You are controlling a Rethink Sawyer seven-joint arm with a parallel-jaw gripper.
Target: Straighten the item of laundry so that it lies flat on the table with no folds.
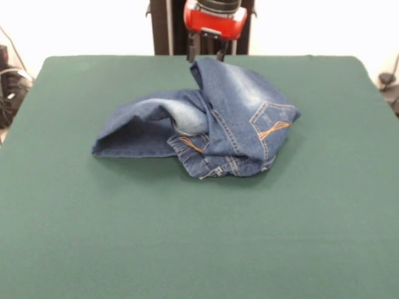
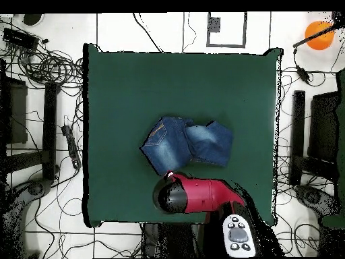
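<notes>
You have the jeans (image 1: pixel 206 128) bunched in a heap a little toward the far side of the table's (image 1: pixel 187 249) middle in the front view. A raised fold of denim peaks at about 12 o'clock of the heap, right under the gripper (image 1: pixel 207 55). One folded part spreads out toward 9 o'clock, showing a pale faded patch, and a back pocket with orange stitching faces you at about 3 o'clock. The waistband edge, with belt loops and more orange thread, lies at about 6 o'clock of the pile.

The gripper's dark tips reach the top of that raised fold. They are spread wide apart, not closed on the cloth.

In the overhead view the red arm (image 2: pixel 202 194) sits at 6 o'clock of the jeans (image 2: pixel 187 143), covering the gripper from above. The denim lies close to the table's (image 2: pixel 114 88) centre, well clear of every edge.
</notes>
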